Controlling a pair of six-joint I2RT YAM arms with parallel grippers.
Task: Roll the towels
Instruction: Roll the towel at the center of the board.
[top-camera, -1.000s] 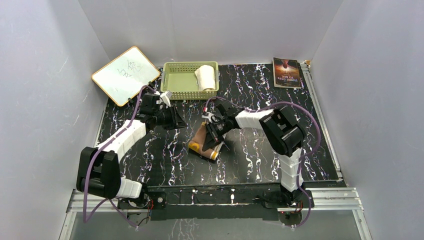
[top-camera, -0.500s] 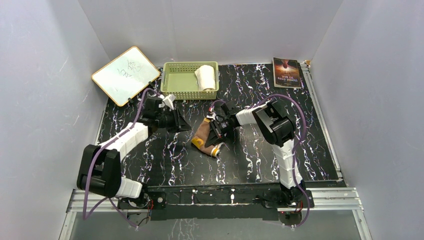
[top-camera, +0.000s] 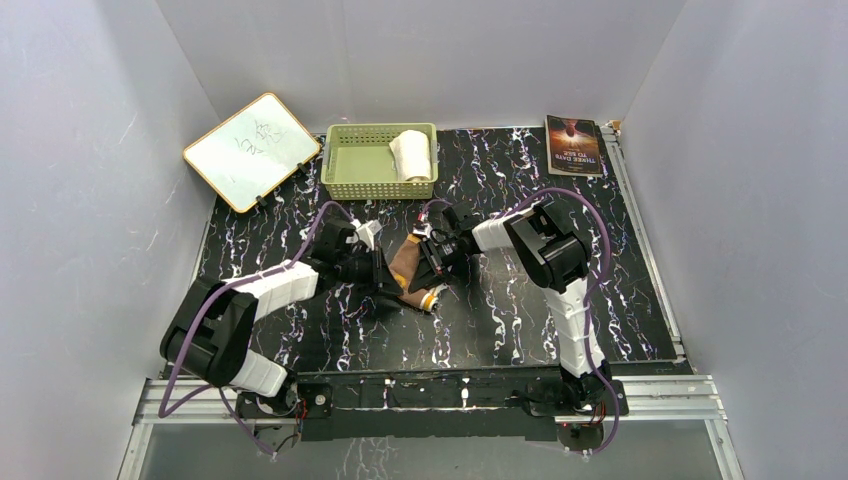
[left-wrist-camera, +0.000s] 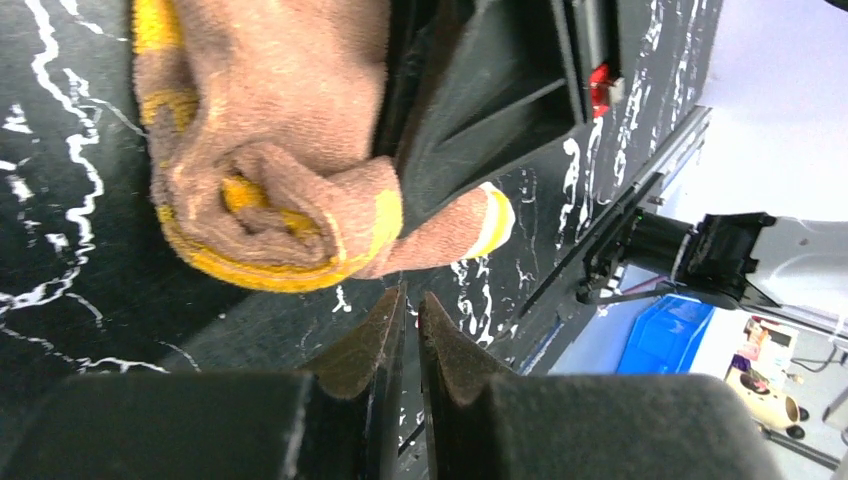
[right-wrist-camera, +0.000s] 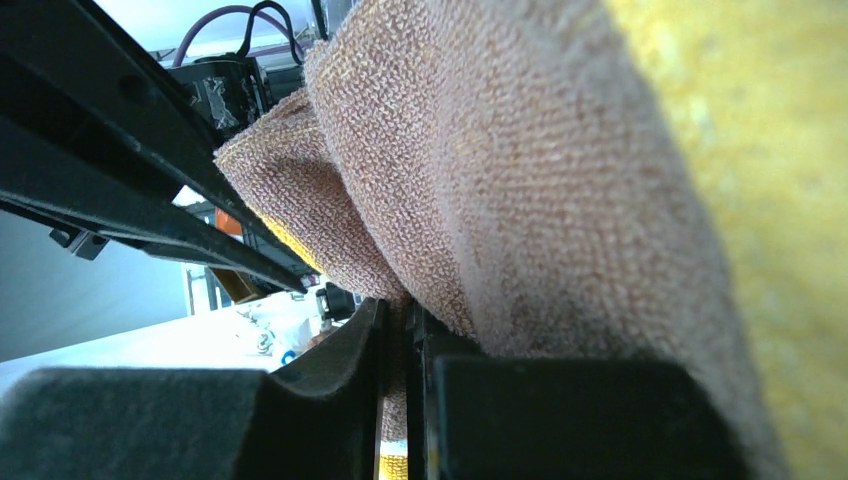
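Note:
A brown towel (top-camera: 408, 268) with a yellow-orange side lies loosely rolled mid-table; its spiral end faces the left wrist camera as the brown towel (left-wrist-camera: 270, 190). My right gripper (top-camera: 433, 262) is shut on a fold of that towel, and brown cloth (right-wrist-camera: 520, 180) sits pinched between the jaws of the right gripper (right-wrist-camera: 400, 310). My left gripper (top-camera: 384, 279) is at the roll's left end. In its own view the left gripper (left-wrist-camera: 412, 298) is shut, with only a hairline gap and nothing in it, its tips just short of the roll. The white towel (top-camera: 412, 155) lies rolled in the basket.
The pale green basket (top-camera: 355, 165) stands at the back centre. A whiteboard (top-camera: 252, 150) leans at the back left. A book (top-camera: 574, 145) lies at the back right. Grey walls enclose three sides.
My left arm has swung right from near the basket to the towel's left end, and its jaws have closed. The right gripper nudged the towel slightly back, then held still.

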